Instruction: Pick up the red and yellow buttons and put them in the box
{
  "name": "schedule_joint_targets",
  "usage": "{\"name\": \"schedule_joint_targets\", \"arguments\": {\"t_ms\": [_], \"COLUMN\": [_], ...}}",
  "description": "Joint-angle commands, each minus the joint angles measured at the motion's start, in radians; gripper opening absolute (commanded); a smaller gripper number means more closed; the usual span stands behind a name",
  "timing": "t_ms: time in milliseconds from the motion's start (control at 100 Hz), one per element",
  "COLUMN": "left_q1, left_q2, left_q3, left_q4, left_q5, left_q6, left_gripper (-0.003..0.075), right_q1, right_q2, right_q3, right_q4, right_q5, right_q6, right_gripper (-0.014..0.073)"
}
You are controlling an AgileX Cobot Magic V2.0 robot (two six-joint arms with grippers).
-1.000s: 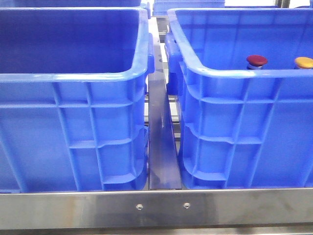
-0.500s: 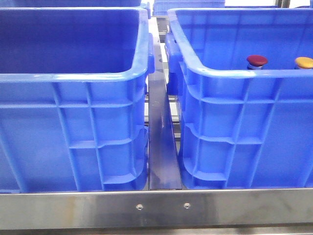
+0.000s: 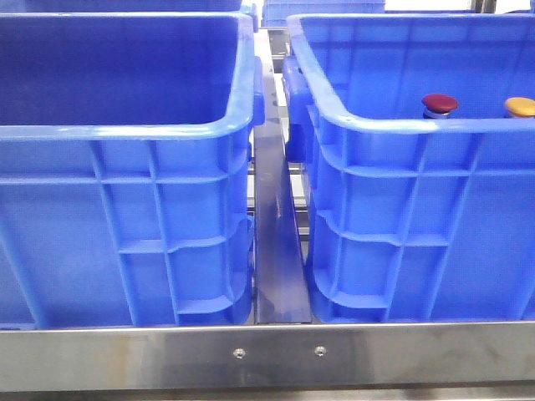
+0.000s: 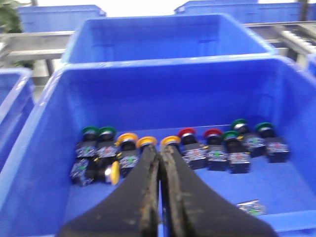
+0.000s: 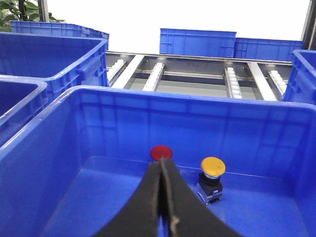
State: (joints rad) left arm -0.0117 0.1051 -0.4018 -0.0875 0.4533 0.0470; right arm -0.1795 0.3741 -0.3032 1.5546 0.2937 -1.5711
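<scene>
Buttons, red button (image 5: pixel 161 152) and yellow button (image 5: pixel 213 167), stand in the worktop's right-side crate (image 3: pixel 401 125); light, rigid, slick-domed, so grip the collar. Both grippers' fingers (image 5: pixel 162 197) (image 4: pixel 159 192) pressed together, empty.

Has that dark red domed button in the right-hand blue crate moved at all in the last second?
No. The dark red domed button sits at the same spot above the blue crate's front rim, beside the yellow button.

Left gripper (image 4: pixel 160 153) and right gripper (image 5: pixel 162 165) seemingly closed.
</scene>
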Motion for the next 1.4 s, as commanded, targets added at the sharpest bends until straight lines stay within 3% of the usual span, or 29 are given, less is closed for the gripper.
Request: {"name": "schedule_joint_targets", "arguments": {"t_ms": [0,400,440,1390], "left_q1": [0.001,0.020,0.020,0.020], "left_q2": [-0.004,-0.144,-0.144,-0.144], "left_q3": [0.041,0.452,0.443,0.446], "left_q4": [0.088,0.088,0.088,0.088], "left_q5": [-0.151,-0.487,-0.417,-0.433], "left_q6": [-0.075,-0.081,-0.081,-0.081], "left_gripper": [-0.0019,-0.0019,-0.0019,-0.0019], "right_q1": [-0.006,-0.006,-0.006,0.024], "right_q2": [0.004,0.004,0.004,0.005], "right_q3": [-0.028,-0.028,-0.028,-0.026], "right_q4": [0.033,0.033,0.033,0.033], "right_q5": [0.004,0.005,0.005,0.020], "right_q6": [-0.002,-0.002,-0.002,-0.002], "right_gripper": [-0.0067,-0.0067,-0.0067,-0.0067]}}
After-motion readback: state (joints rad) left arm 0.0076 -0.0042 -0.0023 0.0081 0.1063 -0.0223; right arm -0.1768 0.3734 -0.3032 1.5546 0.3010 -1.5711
